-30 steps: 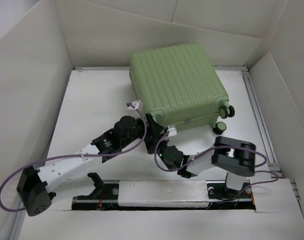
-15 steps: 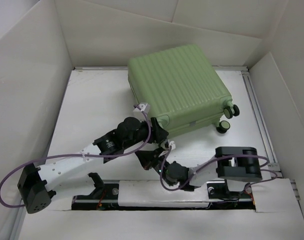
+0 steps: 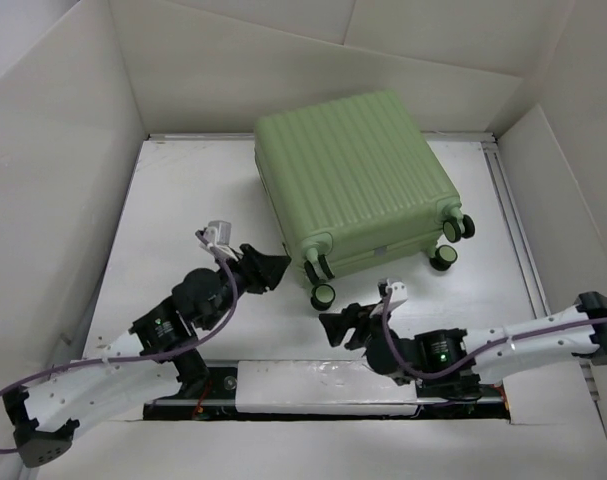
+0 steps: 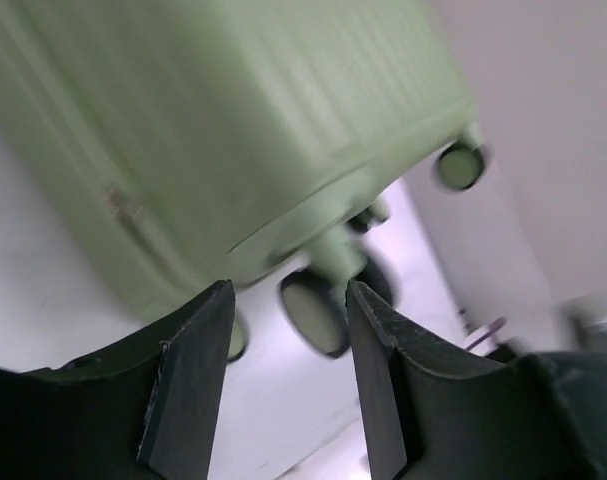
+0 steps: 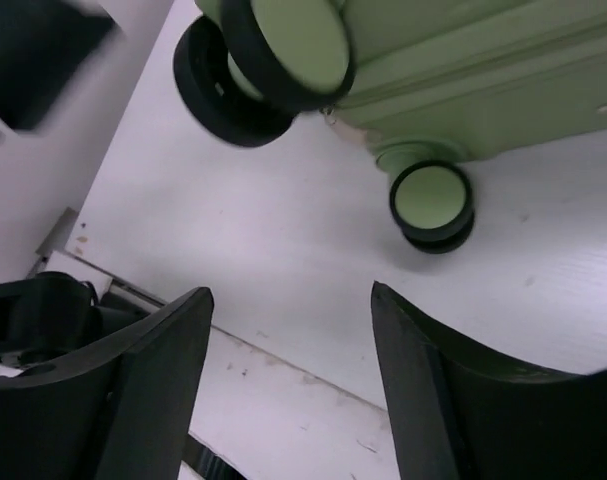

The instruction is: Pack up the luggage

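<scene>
The luggage is a pale green ribbed hard-shell suitcase lying shut and flat at the back middle of the table. Its black caster wheels point toward the near right. My left gripper hovers just left of the suitcase's near corner, open with nothing between its fingers. In the left wrist view the luggage fills the top, and a wheel lies beyond the left gripper. My right gripper sits low in front of the wheels, open and empty. The right wrist view shows the right gripper over bare table below a wheel.
White walls box in the table on the left, back and right. A metal rail runs along the table's right side. The arms' mounting bar runs along the near edge. Bare table lies left of the suitcase.
Both arms have moved away from the suitcase's near edge, the left one to the left and the right one toward the front. The right gripper has gone from shut to open. The suitcase has turned slightly and now lies still.
</scene>
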{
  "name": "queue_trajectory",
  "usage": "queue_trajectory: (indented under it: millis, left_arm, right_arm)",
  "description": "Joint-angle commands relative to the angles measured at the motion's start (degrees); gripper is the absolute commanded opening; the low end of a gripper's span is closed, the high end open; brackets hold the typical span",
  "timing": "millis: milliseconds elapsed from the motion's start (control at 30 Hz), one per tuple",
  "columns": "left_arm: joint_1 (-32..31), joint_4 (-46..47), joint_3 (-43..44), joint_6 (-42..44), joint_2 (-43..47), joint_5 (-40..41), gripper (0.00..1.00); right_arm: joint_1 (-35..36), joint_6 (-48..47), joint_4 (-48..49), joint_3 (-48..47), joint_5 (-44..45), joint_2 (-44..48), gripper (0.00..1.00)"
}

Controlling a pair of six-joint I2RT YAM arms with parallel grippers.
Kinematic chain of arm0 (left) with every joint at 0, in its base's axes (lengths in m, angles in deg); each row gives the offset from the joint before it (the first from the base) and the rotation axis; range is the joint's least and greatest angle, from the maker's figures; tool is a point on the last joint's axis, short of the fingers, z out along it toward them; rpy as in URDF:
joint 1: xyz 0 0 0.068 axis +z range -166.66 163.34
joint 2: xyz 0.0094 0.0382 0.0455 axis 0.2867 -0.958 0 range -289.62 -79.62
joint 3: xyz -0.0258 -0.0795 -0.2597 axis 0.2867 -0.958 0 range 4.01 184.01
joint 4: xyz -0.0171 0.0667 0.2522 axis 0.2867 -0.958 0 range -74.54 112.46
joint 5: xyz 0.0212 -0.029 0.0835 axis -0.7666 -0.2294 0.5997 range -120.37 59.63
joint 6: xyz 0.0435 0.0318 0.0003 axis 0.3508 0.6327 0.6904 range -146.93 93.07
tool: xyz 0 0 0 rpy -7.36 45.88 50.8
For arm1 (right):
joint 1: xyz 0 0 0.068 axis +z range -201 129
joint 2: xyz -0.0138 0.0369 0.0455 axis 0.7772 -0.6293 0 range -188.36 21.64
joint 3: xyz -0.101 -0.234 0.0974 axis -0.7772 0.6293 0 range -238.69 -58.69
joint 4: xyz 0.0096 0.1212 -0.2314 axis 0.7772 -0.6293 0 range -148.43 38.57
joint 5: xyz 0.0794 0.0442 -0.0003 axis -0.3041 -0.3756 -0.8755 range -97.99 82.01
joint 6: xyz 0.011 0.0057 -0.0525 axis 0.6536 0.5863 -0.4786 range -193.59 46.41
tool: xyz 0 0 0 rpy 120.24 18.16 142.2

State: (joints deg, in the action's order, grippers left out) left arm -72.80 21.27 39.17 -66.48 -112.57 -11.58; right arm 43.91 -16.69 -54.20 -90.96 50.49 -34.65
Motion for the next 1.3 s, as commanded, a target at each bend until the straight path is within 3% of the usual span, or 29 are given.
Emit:
queue_trajectory:
  millis: [0,200,467,600,667,700,800,833,933,1033,1200,1233,1267]
  left_arm:
    - [0.07,1.36,-8.51,-2.90,1.99,0.65,0.44]
    - [0.07,2.16,-8.01,-3.43,-0.27,0.11,0.44]
    - [0.07,2.16,-6.33,-3.33,-0.37,-0.86,0.41]
    - [0.07,1.63,-9.58,-4.48,2.01,-0.86,0.41]
    - [0.07,2.50,-11.33,-4.48,2.01,-3.83,0.41]
    - [0.07,3.38,-11.95,-4.48,1.23,-5.15,0.40]
    - [0.07,9.52,-14.58,-3.96,-2.89,-10.86,0.39]
    - [-0.63,11.19,-14.59,-3.96,-4.39,-11.48,0.39]
    - [-5.09,16.30,-15.29,-4.48,-11.05,-10.01,0.38]
    - [-10.11,19.20,-13.54,-5.01,-15.90,-5.26,0.38]
    - [-10.13,23.25,-12.83,-5.63,-17.32,-5.25,0.38]
    - [-10.13,23.25,-13.35,-5.63,-17.32,-5.25,0.38]
    - [-10.13,23.25,-13.36,-5.63,-16.28,-4.73,0.38]
  right_arm:
    - [-1.04,0.94,-19.18,-7.53,3.75,3.64,0.71]
    - [-9.74,-12.06,-18.43,-16.23,-3.87,1.37,0.82]
    - [-18.27,-27.10,-13.06,-26.43,-18.47,-11.88,1.00]
    - [-21.61,-29.56,-14.54,-30.83,-20.69,-18.04,1.00]
    - [-22.67,-28.79,-16.04,-31.36,-18.16,-19.64,0.91]
    - [-23.54,-28.78,-16.57,-31.36,-17.09,-20.17,0.76]
    - [-26.96,-27.37,-17.10,-29.44,-16.20,-19.30,0.46]
    - [-27.93,-27.37,-17.10,-28.73,-16.20,-17.64,0.29]
    - [-32.50,-28.51,-17.79,-25.04,-17.16,-11.77,0.11]
    - [-37.77,-30.27,-19.64,-21.62,-18.13,-5.69,0.06]
    - [-48.67,-35.71,-20.17,-17.04,-27.09,6.97,0.08]
    - [-51.55,-36.33,-20.17,-16.43,-30.32,8.03,0.11]
    - [-52.54,-37.03,-20.17,-15.55,-32.18,8.91,0.30]
